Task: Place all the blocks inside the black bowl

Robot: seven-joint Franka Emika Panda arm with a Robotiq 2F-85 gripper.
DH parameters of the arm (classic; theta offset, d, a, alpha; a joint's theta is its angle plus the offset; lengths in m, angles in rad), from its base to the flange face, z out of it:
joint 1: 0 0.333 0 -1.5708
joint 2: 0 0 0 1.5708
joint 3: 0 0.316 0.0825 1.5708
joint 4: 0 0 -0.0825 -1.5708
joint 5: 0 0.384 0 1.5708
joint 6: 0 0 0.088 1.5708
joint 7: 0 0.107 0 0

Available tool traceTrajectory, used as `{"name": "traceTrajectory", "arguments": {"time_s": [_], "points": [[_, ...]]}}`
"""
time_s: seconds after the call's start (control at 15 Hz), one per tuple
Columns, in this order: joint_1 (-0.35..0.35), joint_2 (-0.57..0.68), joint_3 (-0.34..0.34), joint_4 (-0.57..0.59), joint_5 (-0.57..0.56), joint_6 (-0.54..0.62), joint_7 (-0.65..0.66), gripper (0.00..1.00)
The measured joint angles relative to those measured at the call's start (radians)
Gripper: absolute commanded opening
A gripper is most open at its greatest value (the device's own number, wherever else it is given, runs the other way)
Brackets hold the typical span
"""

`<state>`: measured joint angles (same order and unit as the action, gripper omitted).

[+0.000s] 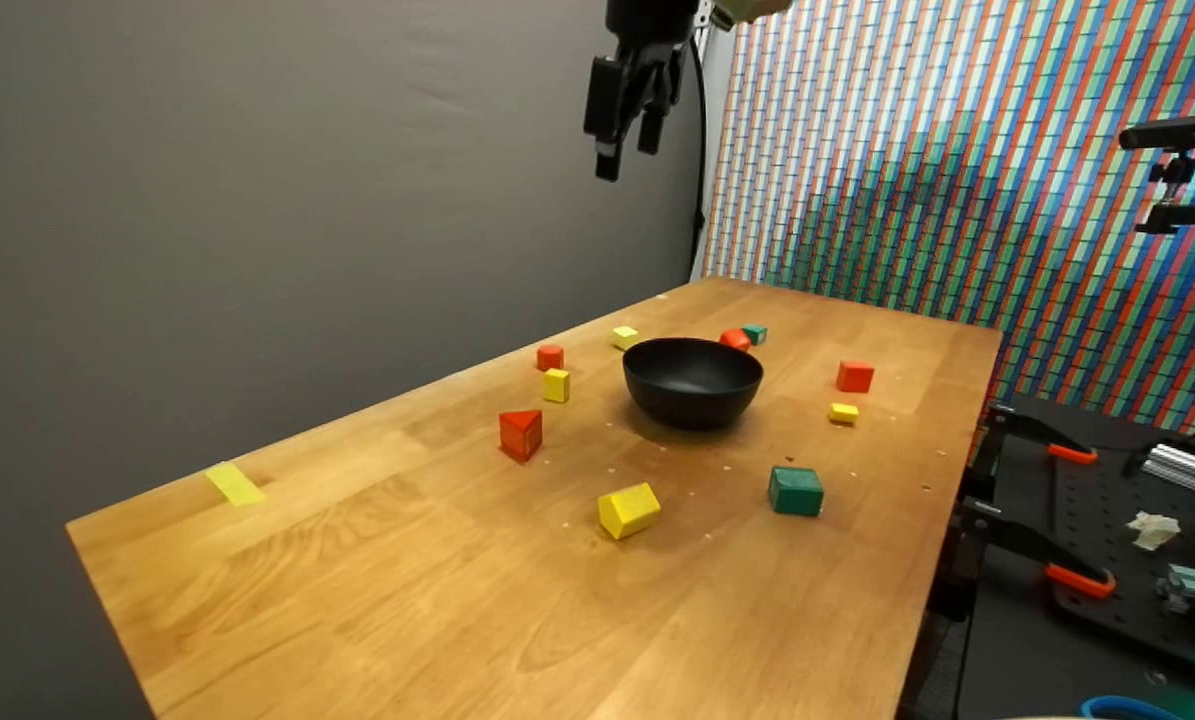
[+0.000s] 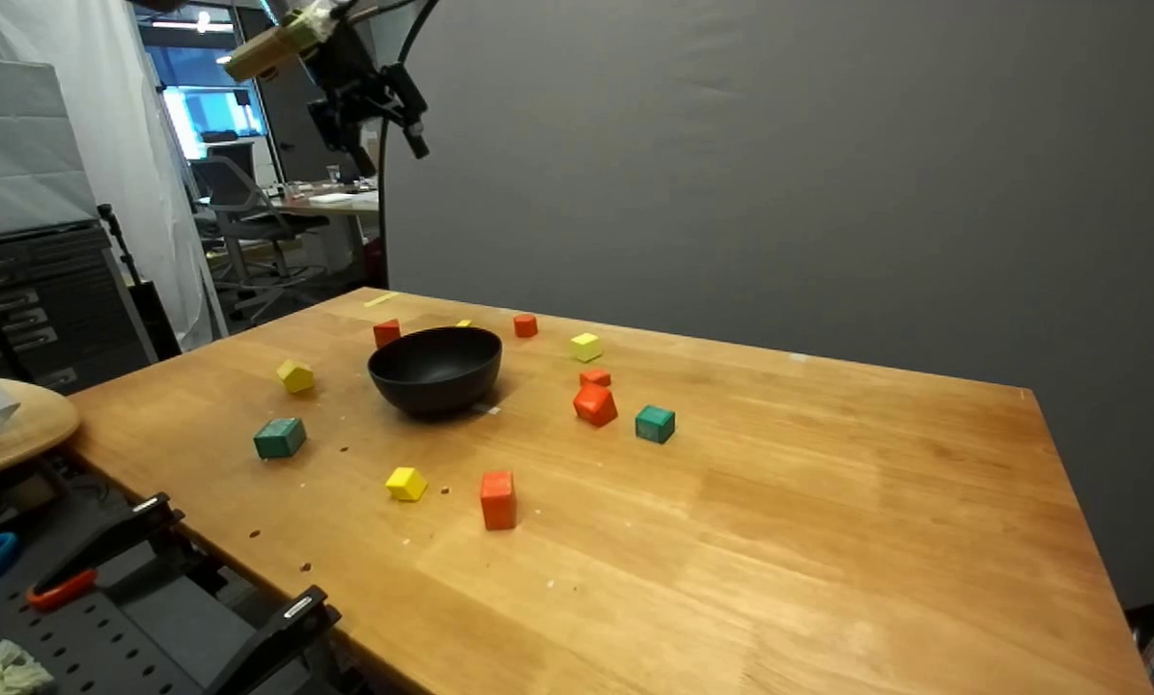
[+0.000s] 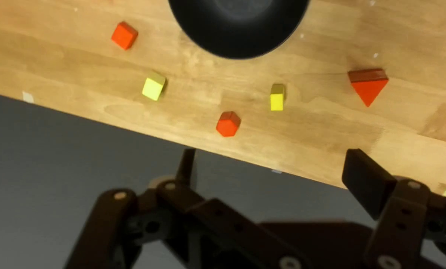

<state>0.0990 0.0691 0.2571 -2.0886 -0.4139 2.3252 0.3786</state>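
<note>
In an exterior view, the tool (image 1: 628, 152) hangs well above the counter (image 1: 387, 610), its jaws set wide apart. The black bowl (image 1: 692, 408) stands upright on the wood. Nearest the camera lie a yellow house-shaped block (image 1: 629, 511) and a green oblong block (image 1: 795, 492). Right of the bowl, a small yellow block (image 1: 843, 413) sits near a red rectangular block (image 1: 855, 377); to its left are a red triangular block (image 1: 521, 435), a slim yellow block (image 1: 556, 386) and, just behind that, a red hexagonal block (image 1: 550, 357).

In an exterior view, a faceted red block (image 2: 596, 406) partly hides another red block (image 2: 595, 376); whether the two touch cannot be made out. A small green block (image 2: 656, 425) lies near them, with a pale yellow block (image 2: 586, 347) farther back. All these blocks rest on the counter, around the bowl.

In the wrist view, the tool is spread wide across the counter's edge. The red hexagonal block and the slim yellow block lie beyond its tips, apart from them. The top of the frame cuts off the bowl.
</note>
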Motion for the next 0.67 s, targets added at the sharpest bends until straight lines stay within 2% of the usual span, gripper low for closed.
{"name": "traceTrajectory", "arguments": {"time_s": [0.13,0.27,0.47,0.67], "points": [[0.01,0.112,-0.03,0.103,-0.05,0.004,-0.001,1.0],[0.014,0.17,-0.041,0.161,-0.057,0.004,-0.004,1.0],[0.028,0.179,-0.049,0.175,-0.056,0.003,-0.004,1.0],[0.064,0.206,-0.105,0.173,-0.052,0.023,0.023,1.0]]}}
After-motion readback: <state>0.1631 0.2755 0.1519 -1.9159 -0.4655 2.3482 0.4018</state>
